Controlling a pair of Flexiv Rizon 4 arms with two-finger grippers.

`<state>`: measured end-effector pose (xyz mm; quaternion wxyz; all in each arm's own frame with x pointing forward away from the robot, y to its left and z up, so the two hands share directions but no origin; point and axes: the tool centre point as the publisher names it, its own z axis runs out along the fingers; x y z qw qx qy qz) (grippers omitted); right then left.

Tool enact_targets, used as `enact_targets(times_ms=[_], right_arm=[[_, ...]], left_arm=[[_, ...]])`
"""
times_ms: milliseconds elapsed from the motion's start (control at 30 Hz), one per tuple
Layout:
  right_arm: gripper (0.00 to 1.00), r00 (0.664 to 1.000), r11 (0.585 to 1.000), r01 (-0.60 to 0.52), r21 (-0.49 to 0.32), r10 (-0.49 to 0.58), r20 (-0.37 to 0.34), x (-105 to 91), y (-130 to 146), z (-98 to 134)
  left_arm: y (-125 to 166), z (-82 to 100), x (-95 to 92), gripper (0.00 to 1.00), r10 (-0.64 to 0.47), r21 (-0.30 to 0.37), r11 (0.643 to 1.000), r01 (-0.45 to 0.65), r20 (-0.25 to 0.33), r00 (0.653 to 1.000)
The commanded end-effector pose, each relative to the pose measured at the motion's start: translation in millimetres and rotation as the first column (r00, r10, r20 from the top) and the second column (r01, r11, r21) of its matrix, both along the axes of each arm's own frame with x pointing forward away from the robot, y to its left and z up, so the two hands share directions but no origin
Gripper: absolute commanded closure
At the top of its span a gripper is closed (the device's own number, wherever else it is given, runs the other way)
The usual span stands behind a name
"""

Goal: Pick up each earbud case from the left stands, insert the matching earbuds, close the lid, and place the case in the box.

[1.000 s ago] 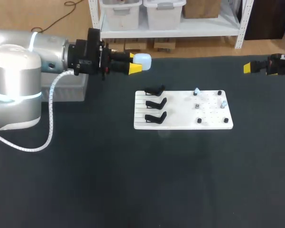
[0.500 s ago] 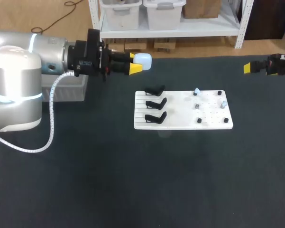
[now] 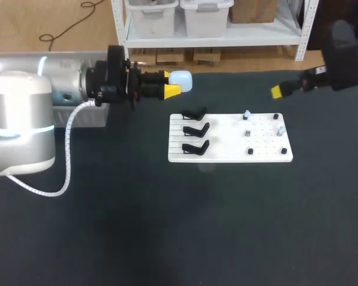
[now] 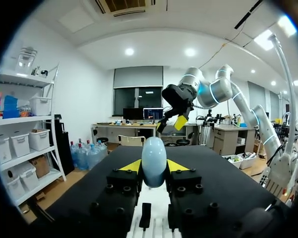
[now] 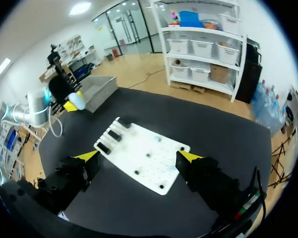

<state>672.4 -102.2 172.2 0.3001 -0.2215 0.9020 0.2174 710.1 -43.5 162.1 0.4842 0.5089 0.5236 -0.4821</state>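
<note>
The left gripper grips a pale, egg-shaped earbud case between its yellow tips, near the far edge of the dark table, beyond the white board. Three black stands line the board's left side; small pieces, possibly earbuds, dot its right. The right gripper, fingers spread wide, holds nothing.

A robotics lab: a grey-and-white left robot arm and a dark right robot arm reach over a wide black-covered worktable. On it lies a flat white plastic fixture board with small black stands.
</note>
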Motion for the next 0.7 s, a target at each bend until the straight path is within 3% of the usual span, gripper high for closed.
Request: enact_targets(times_ms=[33,367,700], right_arm=[[0.00,1.000,0.998,0.012,-0.058,-0.011,0.018,-12.1,21,6],[0.00,0.999,0.994,-0.055,-0.092,0.054,-0.005,-29.0,58,8],[0.00,0.995,0.991,-0.104,-0.089,0.103,-0.018,-33.2,77,2]], left_arm=[[-1,-2.6,-0.4,1.00,-0.020,-0.001,1.000,0.020,0.000,1.000],[-5,-10.7,-6.2,1.00,-0.051,0.004,0.999,0.051,-0.010,0.999],[-10,-19.0,-11.4,1.00,-0.066,0.020,0.998,0.067,-0.023,0.998]])
